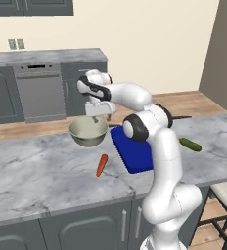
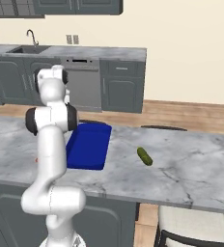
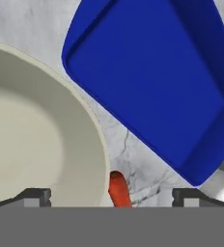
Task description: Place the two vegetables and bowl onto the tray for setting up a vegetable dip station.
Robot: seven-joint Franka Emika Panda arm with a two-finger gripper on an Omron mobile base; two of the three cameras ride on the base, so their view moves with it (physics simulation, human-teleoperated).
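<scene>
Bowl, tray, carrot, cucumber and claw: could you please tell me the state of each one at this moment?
Bowl: upright, holds nothing, on the counter beside the tray.
Tray: flat on the counter, bare.
Carrot: lying on the counter, off the tray.
Cucumber: lying on the counter, off the tray.
Claw: open, holding nothing, above the bowl's rim.
</scene>
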